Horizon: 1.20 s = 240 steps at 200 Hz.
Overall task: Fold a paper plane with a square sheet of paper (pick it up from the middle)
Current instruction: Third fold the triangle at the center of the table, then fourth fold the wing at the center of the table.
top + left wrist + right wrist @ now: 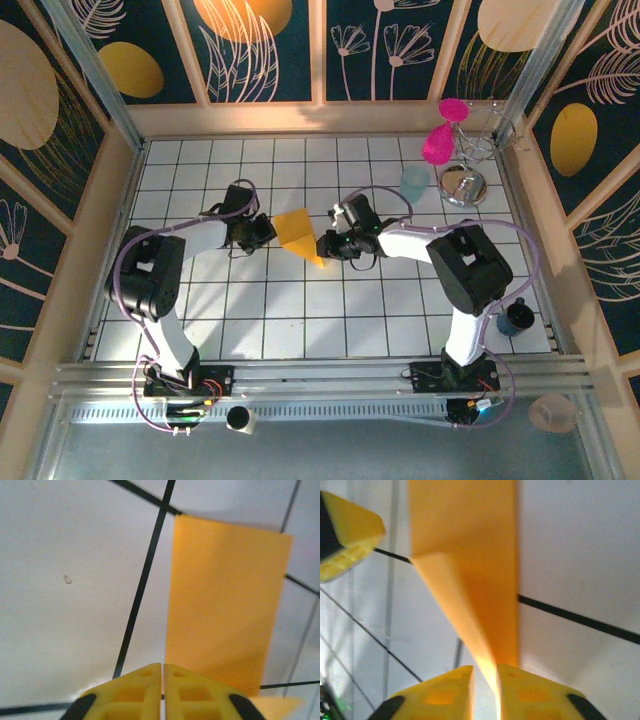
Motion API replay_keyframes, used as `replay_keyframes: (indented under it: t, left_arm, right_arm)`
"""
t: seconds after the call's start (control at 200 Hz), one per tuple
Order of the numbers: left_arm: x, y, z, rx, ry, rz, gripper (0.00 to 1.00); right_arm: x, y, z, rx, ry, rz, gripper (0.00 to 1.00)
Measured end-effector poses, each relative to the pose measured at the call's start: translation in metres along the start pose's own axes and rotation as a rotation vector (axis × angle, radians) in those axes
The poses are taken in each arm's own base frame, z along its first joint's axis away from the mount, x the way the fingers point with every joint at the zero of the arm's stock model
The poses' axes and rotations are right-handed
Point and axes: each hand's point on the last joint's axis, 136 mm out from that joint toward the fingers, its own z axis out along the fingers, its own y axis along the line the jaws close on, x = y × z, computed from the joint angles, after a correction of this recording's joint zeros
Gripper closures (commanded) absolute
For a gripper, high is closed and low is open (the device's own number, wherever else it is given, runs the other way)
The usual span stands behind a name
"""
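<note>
Half-made paper plane (300,235) flat on the white tiled table (250,320), right between the two arms. Thin orange-yellow paper, plain and smooth. Wide at one end, sharp at the tip, with one raised crease down its length.

Very light and floppy by the look of it. Easy to bend, crumple or tear. Likely to slide on the smooth tiles at a small nudge. Best taken at the middle, near the crease, not by a loose thin edge. Soft pinch only.

Left fingers (157,680) yellow with little waffle holes, nearly together, just a thin slit, right at the near edge of the paper. Nipping that edge or not: cannot tell.

Right fingers (462,685) a little apart, with the raised crease running into the gap. Loose there, it seems, not squeezed tight.
</note>
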Motion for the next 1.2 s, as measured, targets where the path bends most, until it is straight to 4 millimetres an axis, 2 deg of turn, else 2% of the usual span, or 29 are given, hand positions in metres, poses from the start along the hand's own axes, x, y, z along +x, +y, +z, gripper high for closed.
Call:
replay_keyframes:
  t: [0.105, 0.22, 0.325, 0.461, 0.731, 0.891, 1.051, 1.201]
  left_arm:
    - [0.011, -0.008, -0.015, 0.079, -0.012, -0.042, 0.73]
    - [0.025, -0.015, -0.015, 0.146, 0.013, -0.084, 0.69]
    - [0.038, -0.023, -0.012, 0.177, 0.050, -0.107, 0.67]
    - [0.046, -0.035, -0.007, 0.214, 0.073, -0.116, 0.68]
    - [0.050, -0.036, 0.002, 0.221, 0.091, -0.146, 0.68]
    - [0.051, -0.032, 0.007, 0.212, 0.097, -0.158, 0.68]
    - [0.051, -0.029, 0.010, 0.202, 0.099, -0.173, 0.68]
    - [0.052, -0.028, 0.010, 0.203, 0.100, -0.189, 0.66]
  right_arm:
    - [-0.015, 0.015, -0.006, -0.046, -0.048, -0.004, 0.69]
    - [-0.018, 0.019, -0.005, -0.074, -0.051, 0.013, 0.69]
    - [-0.016, 0.017, 0.001, -0.083, -0.031, 0.023, 0.73]
    - [-0.018, 0.013, 0.010, -0.076, -0.018, 0.029, 0.79]
    - [-0.027, 0.007, 0.009, -0.033, -0.052, 0.024, 0.79]
    - [-0.031, 0.021, 0.007, -0.069, -0.047, -0.022, 0.81]
    - [-0.037, 0.032, 0.016, -0.086, -0.039, -0.056, 0.82]
    - [-0.034, 0.018, 0.031, -0.059, -0.012, -0.029, 0.83]
